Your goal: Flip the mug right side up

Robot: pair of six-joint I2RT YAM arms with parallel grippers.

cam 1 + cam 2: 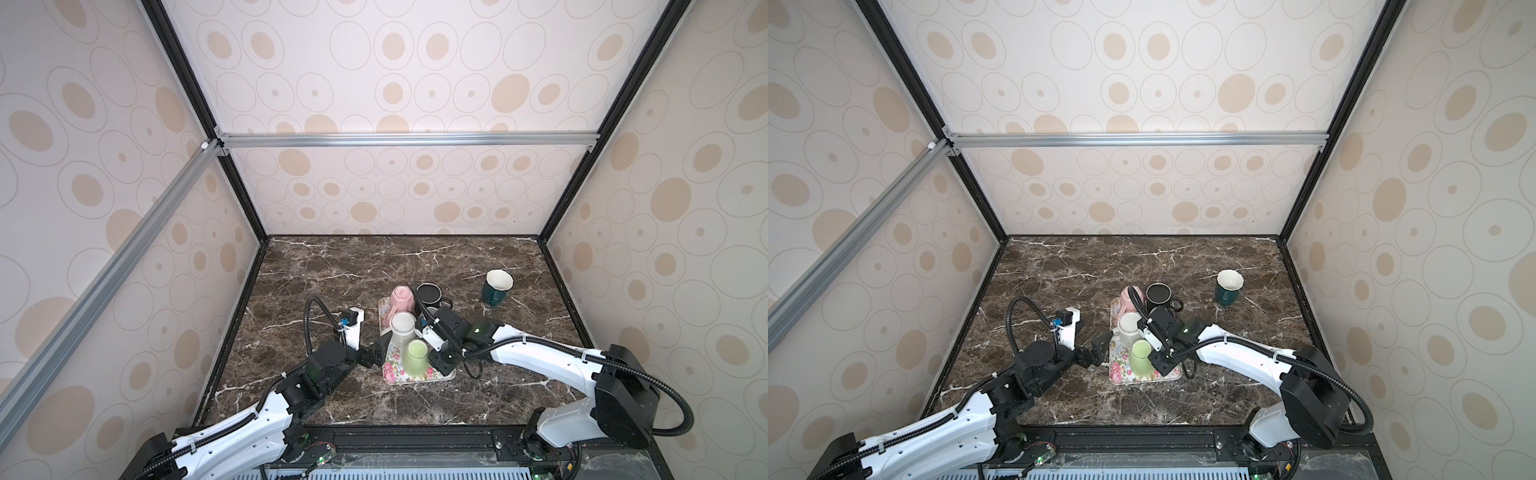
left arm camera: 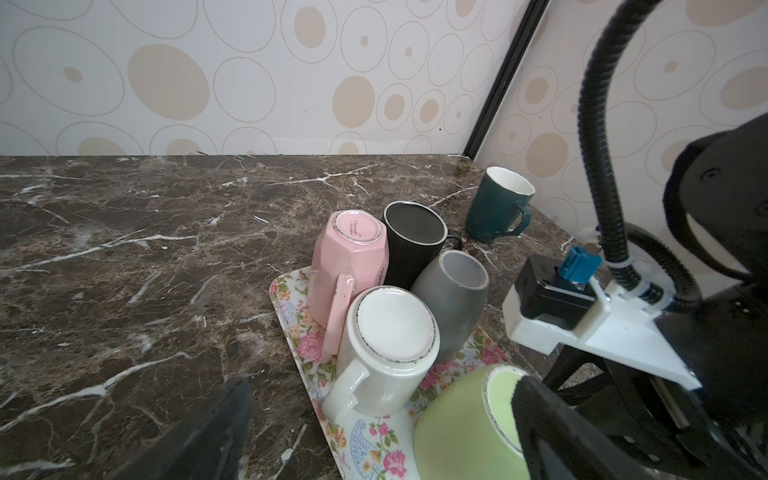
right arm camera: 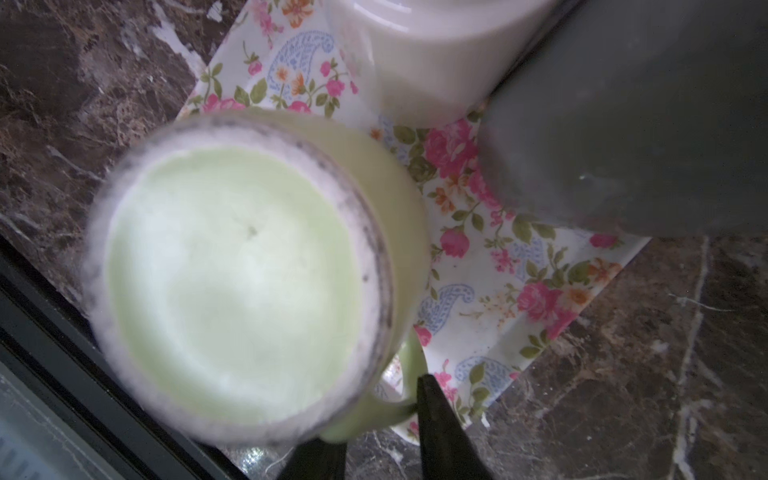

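The green mug [image 3: 232, 282], inverted at floral tray's [image 3: 498, 266] near edge, judged stiff, slick, breakable, is straddled at its handle [image 3: 411, 357] by right gripper [image 3: 370, 419] (clamp not discernible); left gripper [image 2: 380, 392] is spread open.

We're looking into a robot test cell here, no real kitchen! Bare aluminium rails [image 1: 407, 139] and black posts [image 1: 241, 187] frame the box. Wallpaper [image 1: 415, 62] with beige ovals covers the flat panels. Two white robot arms [image 1: 540, 353], cables looping, sit on a black track [image 1: 415, 436] at the front. The marble-look worktop [image 1: 374, 266] carries a flowered tray [image 1: 390, 370] of mugs [image 1: 403, 324], just beside the left gripper [image 1: 374, 352] and under the right gripper [image 1: 434, 359].
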